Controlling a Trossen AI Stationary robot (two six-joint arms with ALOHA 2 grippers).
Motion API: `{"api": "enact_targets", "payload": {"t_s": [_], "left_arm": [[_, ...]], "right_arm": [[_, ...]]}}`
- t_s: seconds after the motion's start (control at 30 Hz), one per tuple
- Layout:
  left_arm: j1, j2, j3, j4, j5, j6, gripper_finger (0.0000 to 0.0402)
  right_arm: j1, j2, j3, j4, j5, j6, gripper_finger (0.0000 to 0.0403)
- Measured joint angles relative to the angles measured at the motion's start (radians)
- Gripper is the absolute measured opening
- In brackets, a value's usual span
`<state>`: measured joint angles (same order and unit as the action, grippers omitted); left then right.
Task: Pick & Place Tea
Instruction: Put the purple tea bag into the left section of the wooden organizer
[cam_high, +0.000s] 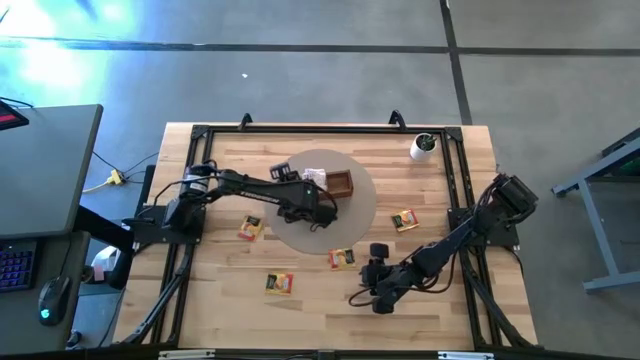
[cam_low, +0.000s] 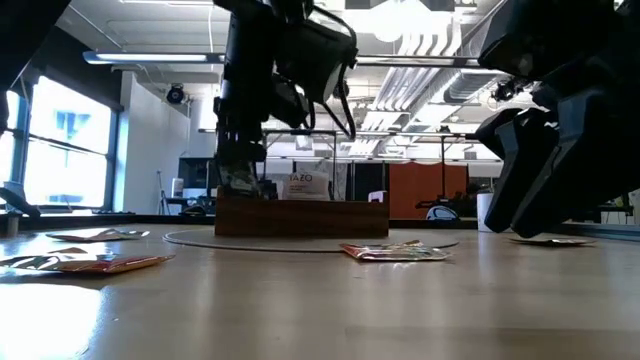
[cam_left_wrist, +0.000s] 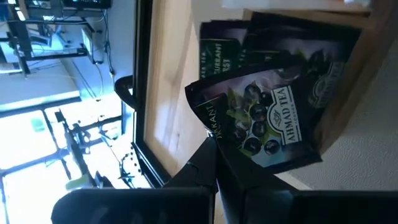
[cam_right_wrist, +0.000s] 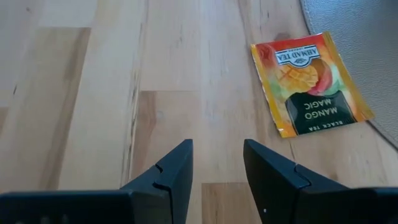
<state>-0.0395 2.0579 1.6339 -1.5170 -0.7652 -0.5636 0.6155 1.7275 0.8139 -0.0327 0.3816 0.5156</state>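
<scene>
The left gripper (cam_left_wrist: 214, 146) is pinched shut on a black sachet (cam_left_wrist: 264, 115), holding it at the wooden tray (cam_high: 340, 183) on the grey round mat (cam_high: 360, 210), toward twelve o'clock of the table (cam_high: 200, 300). The right gripper (cam_right_wrist: 217, 165), fingers spread and empty, hovers at five o'clock, near a mango sachet (cam_right_wrist: 311, 81) at the mat's edge. Other orange sachets (cam_high: 280, 283) lie scattered around the mat.

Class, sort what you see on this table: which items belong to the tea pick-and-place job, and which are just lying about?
Job: black sachet held by left end effector; mango sachet; three more orange sachets; wooden tray.
Lying about: white cup; grey round mat.
</scene>
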Motion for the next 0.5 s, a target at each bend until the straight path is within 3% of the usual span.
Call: {"api": "enact_targets", "payload": {"t_s": [0.5], "left_arm": [[0.013, 0.0, -0.028, 0.132, -0.083, 0.12, 0.0]], "right_arm": [[0.0, -0.001, 0.0, -0.001, 0.013, 0.0, 0.0139]]}}
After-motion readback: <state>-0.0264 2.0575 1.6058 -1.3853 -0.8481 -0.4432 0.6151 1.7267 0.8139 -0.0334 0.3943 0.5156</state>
